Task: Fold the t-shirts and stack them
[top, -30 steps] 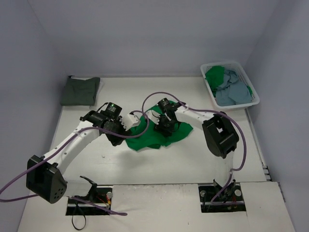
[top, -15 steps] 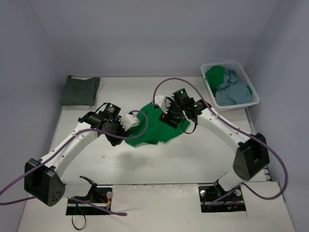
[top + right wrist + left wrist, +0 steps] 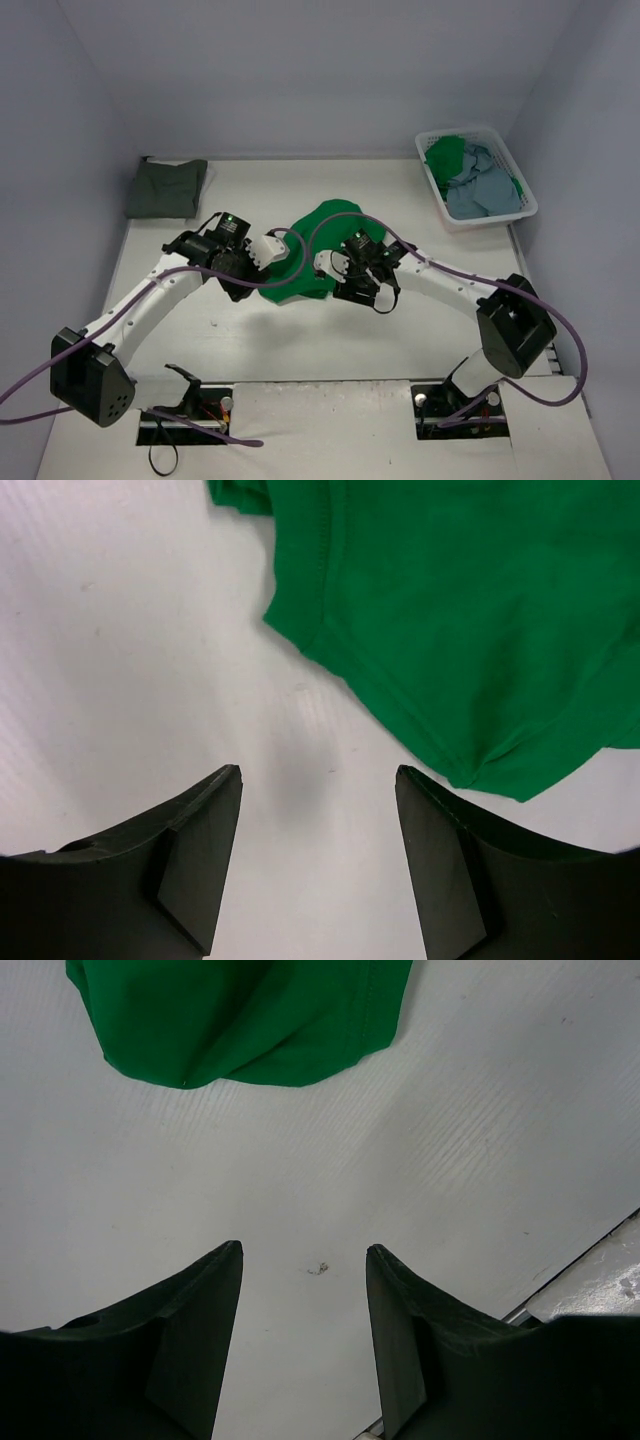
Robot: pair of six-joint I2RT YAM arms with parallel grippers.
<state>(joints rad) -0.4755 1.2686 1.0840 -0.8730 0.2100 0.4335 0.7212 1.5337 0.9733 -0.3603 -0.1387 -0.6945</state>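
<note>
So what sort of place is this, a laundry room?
More likely a robotics lab test cell. A left arm and a right arm, both trailing cables, work at a white table boxed in by blank walls, with a green t-shirt and a white basket of cloth.

Left end effector (image 3: 305, 1260) fingers spread, empty, above bare white tabletop (image 3: 480, 1150); bright green t-shirt (image 3: 240, 1015) edge ahead, apart from fingers

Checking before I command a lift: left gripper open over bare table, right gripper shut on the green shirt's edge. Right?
No. The right gripper is open too: the right wrist view shows its jaws apart over bare table, the green shirt lying just ahead, ungrasped. The left gripper is open over bare table, as said.
</note>
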